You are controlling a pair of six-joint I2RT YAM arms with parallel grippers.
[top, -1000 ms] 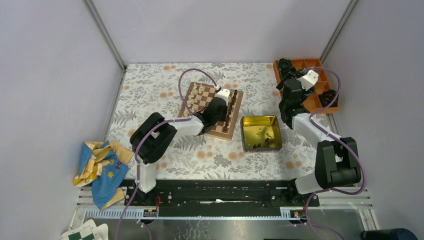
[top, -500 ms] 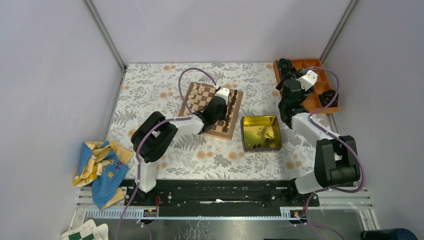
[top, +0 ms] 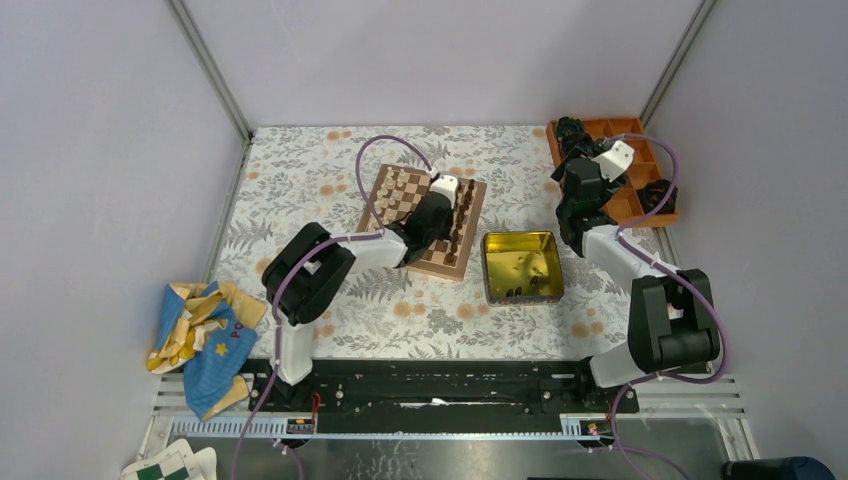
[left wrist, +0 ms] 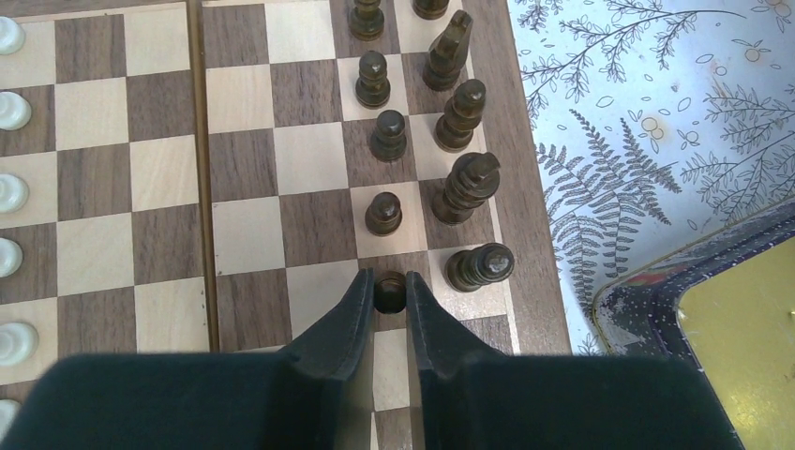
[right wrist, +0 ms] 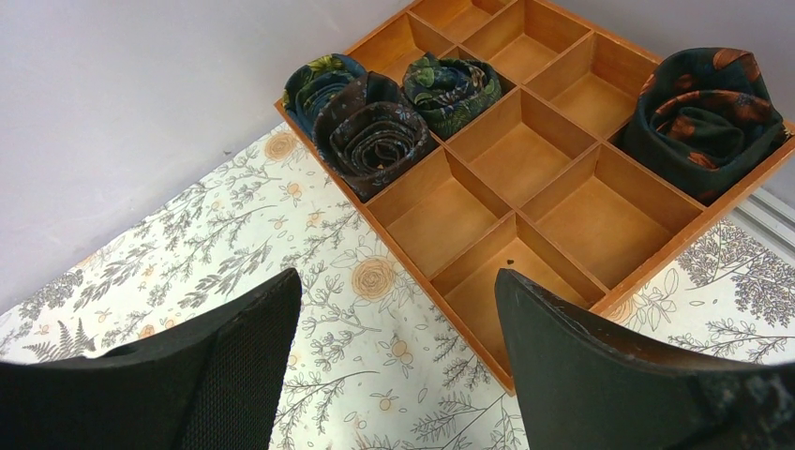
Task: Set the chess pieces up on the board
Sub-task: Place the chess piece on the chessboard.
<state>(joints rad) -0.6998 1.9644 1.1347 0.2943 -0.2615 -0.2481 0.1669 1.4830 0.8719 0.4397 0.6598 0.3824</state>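
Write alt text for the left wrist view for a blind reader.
The left gripper is shut on a dark pawn at the right side of the board, in line with other dark pawns beside a column of taller dark pieces. Along the left edge stand cream pieces; a yellow tin shows lower right.

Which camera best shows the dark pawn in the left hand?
Left wrist view: the dark brown wooden pawn sits pinched in the left hand. In the top view the left arm hides it; the right wrist view lacks it.

Table (top: 300, 170) w/ floral cover: chessboard (left wrist: 244, 169) ctr, yellow tin (top: 520, 255) just R of it, wooden divider tray (right wrist: 600, 220) far-R corner, crumpled cloth (top: 200, 335) near-L edge.
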